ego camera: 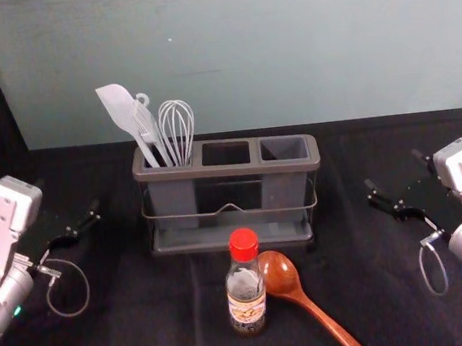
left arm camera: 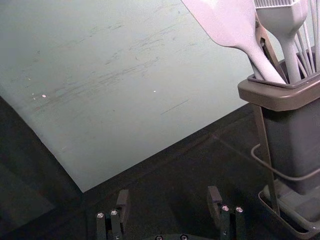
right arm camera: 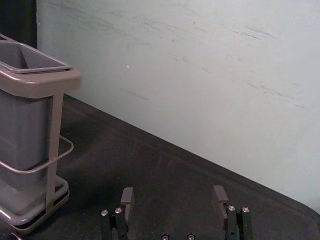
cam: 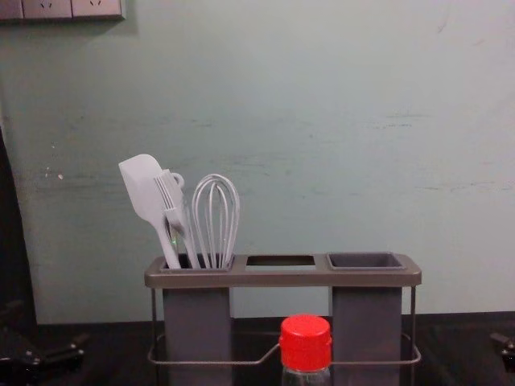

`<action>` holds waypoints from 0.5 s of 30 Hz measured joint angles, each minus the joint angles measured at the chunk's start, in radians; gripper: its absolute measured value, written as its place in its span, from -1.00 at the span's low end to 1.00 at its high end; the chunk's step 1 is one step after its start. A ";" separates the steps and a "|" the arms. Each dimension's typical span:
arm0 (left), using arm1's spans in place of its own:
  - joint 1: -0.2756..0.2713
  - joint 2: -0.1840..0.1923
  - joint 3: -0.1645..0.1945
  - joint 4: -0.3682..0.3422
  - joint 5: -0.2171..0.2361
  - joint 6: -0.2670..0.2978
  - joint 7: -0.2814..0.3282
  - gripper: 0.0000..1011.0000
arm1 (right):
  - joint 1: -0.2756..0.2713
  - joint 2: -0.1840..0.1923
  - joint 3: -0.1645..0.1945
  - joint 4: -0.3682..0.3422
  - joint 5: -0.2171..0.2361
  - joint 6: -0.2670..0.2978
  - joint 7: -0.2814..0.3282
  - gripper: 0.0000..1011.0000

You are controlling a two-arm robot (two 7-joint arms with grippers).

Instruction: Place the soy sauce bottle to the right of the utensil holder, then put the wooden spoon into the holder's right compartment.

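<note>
The soy sauce bottle point(ego camera: 246, 290) with its red cap stands upright in front of the utensil holder point(ego camera: 226, 171); its cap point(cam: 306, 342) shows in the chest view. Right beside the bottle lies the wooden spoon point(ego camera: 311, 304), bowl toward the holder and handle toward the front. The holder's right compartment point(cam: 367, 322) holds nothing visible. My left gripper point(ego camera: 79, 228) is open off the holder's left side, its spread fingertips empty in the left wrist view point(left arm camera: 170, 195). Off the holder's right side my right gripper point(ego camera: 394, 182) is open, also empty in the right wrist view point(right arm camera: 173, 195).
A white spatula point(ego camera: 126, 115), a brush point(cam: 175, 211) and a whisk point(ego camera: 177, 129) stand in the holder's left compartment. A pale wall point(ego camera: 284, 45) rises behind the table. Dark cloth point(ego camera: 131, 330) covers the table on both sides of the holder.
</note>
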 joint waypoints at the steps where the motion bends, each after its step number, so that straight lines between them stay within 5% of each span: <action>1: 0.000 0.000 0.000 0.000 0.000 0.000 0.000 1.00 | 0.000 0.000 0.000 0.000 0.000 0.000 0.000 0.98; 15: 0.000 0.000 0.000 0.000 0.000 0.000 0.000 1.00 | 0.000 0.000 0.000 0.000 0.000 0.000 0.000 0.98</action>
